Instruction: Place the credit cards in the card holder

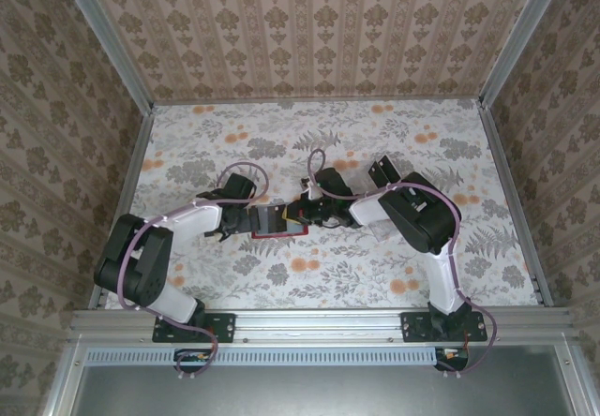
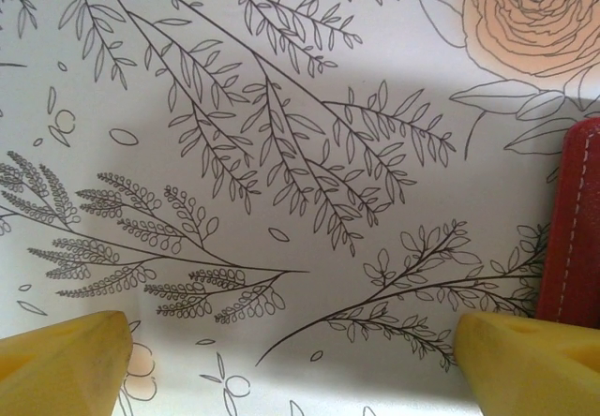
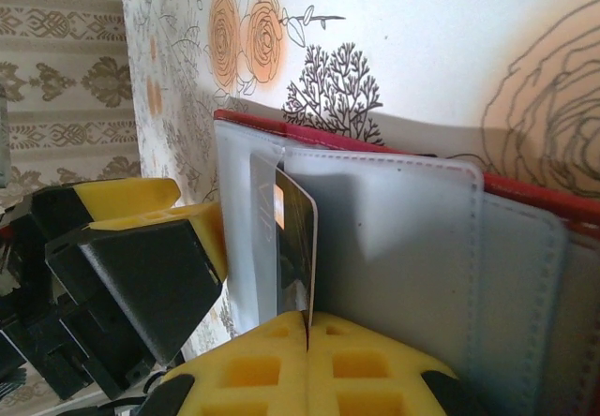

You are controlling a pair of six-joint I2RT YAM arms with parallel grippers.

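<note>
The red card holder (image 1: 277, 221) lies open on the flowered table, its grey pockets (image 3: 394, 238) facing up. My right gripper (image 3: 307, 327) is shut on a black credit card (image 3: 298, 238) that stands on edge. The card's far end sits at the mouth of a grey pocket. My left gripper (image 2: 291, 346) is open, its yellow fingertips (image 2: 66, 360) wide apart over bare table. The holder's red stitched edge (image 2: 574, 229) lies just beside its right fingertip. In the right wrist view a yellow left finger (image 3: 141, 200) rests against the holder's left side.
Both arms meet at the table's middle, left gripper (image 1: 232, 221) and right gripper (image 1: 302, 215) on either side of the holder. A small dark object (image 1: 383, 170) lies behind the right arm. Patterned walls and metal rails (image 1: 506, 191) bound the table.
</note>
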